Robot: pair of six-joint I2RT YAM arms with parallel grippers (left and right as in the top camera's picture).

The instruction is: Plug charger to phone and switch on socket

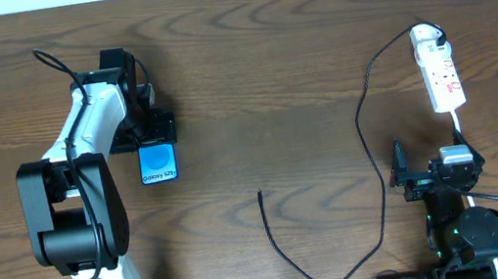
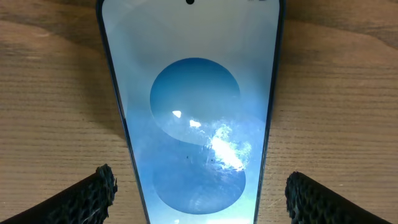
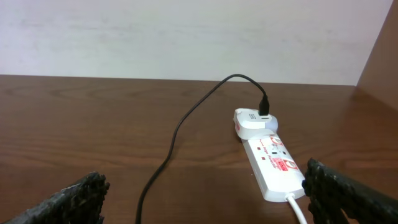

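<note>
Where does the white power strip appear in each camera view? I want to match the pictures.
Overhead: the power strip lies at the upper right of the table.
Left wrist: not in it; the phone fills this view.
Right wrist: the power strip sits low, right of centre.
Shared landmark: the thin black charger cable plugged into the strip's far end, seen overhead and from the right wrist.

We note bright, even light and soft shadows; white glare on the phone screen; views sharp.
</note>
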